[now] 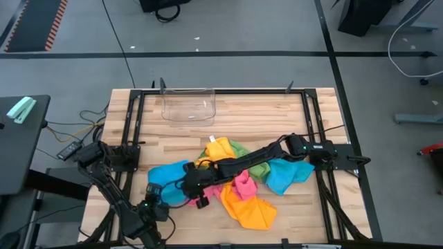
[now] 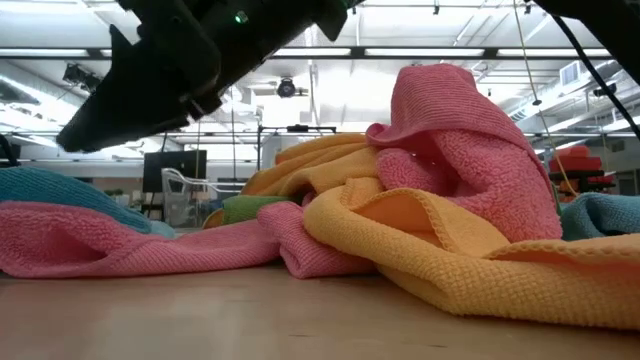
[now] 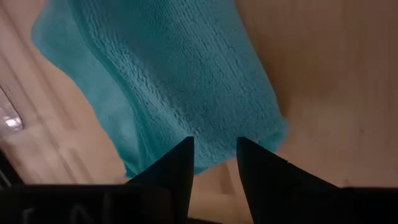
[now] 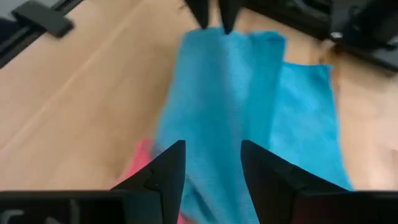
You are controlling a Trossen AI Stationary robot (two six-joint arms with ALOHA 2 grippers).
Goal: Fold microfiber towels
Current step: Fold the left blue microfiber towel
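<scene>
A blue microfiber towel (image 1: 166, 173) lies on the table at the left side of a pile of towels. My left gripper (image 3: 214, 146) comes in from the near left and is closing, its fingertips over that towel's near edge (image 3: 186, 81). My right gripper (image 4: 211, 152) reaches across the pile from the right. It is open above the same blue towel (image 4: 217, 112), opposite the left gripper (image 4: 212, 18). In the high view the two grippers (image 1: 160, 195) (image 1: 185, 185) are close together. I cannot tell whether any fingertip touches the cloth.
The pile holds orange-yellow (image 1: 252, 211), pink (image 1: 243, 185) and green (image 1: 249, 155) towels and a second blue one (image 1: 287, 173). A clear plastic bin (image 1: 188, 105) stands at the far edge. Black frame rails (image 1: 131, 138) run along both sides. Bare wood lies between bin and pile.
</scene>
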